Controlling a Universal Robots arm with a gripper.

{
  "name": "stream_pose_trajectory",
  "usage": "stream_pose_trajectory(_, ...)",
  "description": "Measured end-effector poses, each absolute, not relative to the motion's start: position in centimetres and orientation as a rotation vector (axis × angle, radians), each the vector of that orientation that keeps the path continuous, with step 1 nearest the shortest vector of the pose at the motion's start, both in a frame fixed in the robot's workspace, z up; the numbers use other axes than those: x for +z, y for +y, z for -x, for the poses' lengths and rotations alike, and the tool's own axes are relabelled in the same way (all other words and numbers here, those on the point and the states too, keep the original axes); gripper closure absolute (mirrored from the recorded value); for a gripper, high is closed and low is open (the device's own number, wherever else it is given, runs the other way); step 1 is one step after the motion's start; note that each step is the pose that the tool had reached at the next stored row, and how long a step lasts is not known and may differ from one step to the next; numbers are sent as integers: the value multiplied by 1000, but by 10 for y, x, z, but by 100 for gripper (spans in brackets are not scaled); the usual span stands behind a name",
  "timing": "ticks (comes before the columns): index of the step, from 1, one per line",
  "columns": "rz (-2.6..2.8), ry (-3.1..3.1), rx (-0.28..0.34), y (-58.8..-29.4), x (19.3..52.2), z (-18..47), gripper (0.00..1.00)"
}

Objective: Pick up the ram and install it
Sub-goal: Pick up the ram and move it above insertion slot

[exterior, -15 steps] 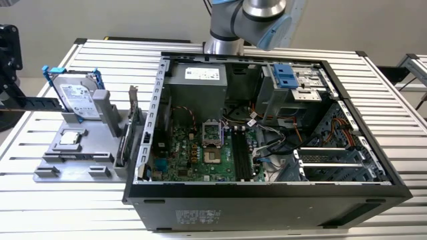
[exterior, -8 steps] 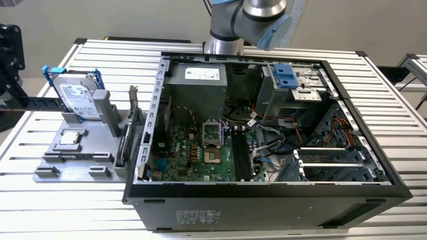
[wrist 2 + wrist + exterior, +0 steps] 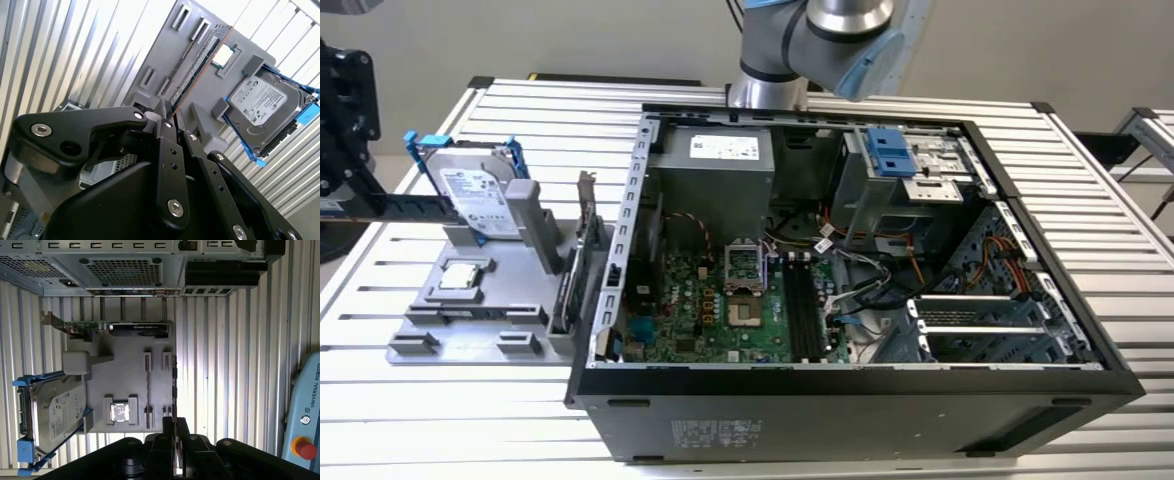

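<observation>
In the exterior view the gripper (image 3: 347, 195) hangs at the exterior view's left, beside the grey tray (image 3: 494, 290). The ram (image 3: 407, 207) sticks out of it lengthwise toward the hard drive (image 3: 474, 190), well apart from the open computer case (image 3: 854, 400). In the second wrist view the fingers (image 3: 165, 145) are drawn narrow and pinch the near end of the ram (image 3: 197, 62), which runs edge-on over the tray. In the first wrist view the ram (image 3: 174, 385) is a thin dark line leading from the gripper (image 3: 175, 422) along the tray's edge.
</observation>
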State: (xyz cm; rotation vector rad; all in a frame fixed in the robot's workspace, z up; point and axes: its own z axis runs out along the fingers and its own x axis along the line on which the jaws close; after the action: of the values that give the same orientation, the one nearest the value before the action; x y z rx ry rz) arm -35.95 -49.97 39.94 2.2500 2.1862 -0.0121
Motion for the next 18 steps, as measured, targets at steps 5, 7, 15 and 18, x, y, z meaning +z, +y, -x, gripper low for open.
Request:
stream_pose_trajectory(5, -2250, 2186, -12, -500, 399, 355, 100)
stream_pose_trajectory(7, -2250, 2186, -12, -500, 399, 352, 100)
stream_pose_trajectory(15, -2250, 2186, -12, -500, 399, 345, 100)
stream_pose_trajectory(18, -2250, 2186, -12, -500, 399, 341, 100)
